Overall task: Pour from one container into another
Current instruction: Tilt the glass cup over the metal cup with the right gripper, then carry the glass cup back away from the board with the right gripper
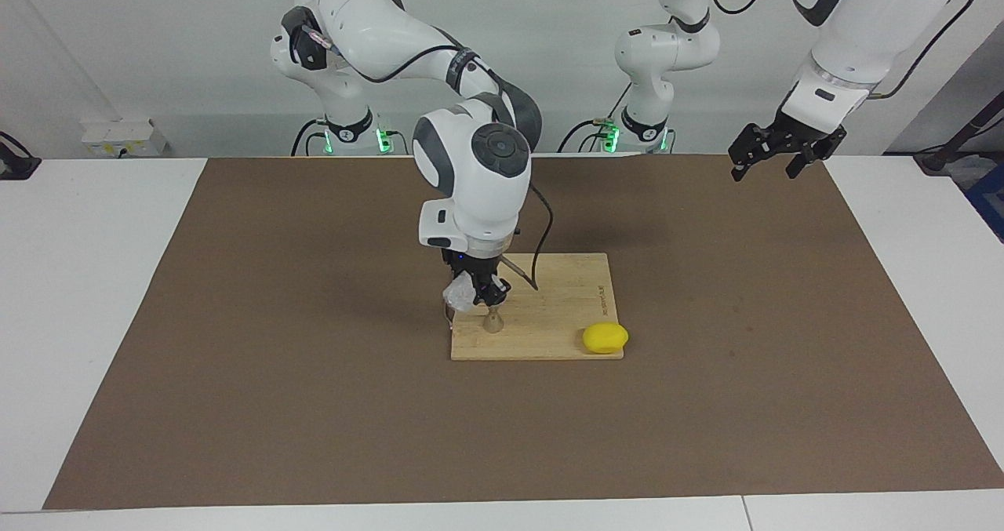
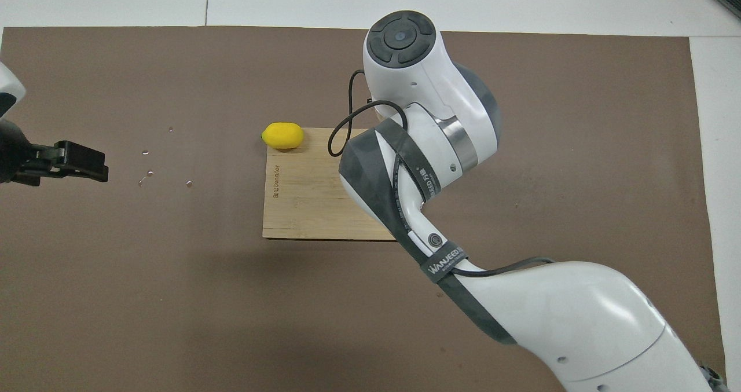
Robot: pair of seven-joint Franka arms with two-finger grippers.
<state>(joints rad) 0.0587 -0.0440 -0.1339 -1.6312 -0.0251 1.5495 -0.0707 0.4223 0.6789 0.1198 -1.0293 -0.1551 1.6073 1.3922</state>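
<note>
Glass cup (image 1: pixel 463 292) tilted over jigger (image 1: pixel 492 323) on cutting board (image 1: pixel 549 335): right gripper (image 1: pixel 480 294) fingers clamped on its wall; light, slick, brittle. Left gripper (image 1: pixel 773 157) waits, fingers spread, empty.

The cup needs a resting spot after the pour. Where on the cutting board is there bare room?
Bare wood lies on the cutting board between the jigger and the lemon, toward the robots. It is crowded by the jigger, where the right gripper holds the glass cup.
</note>
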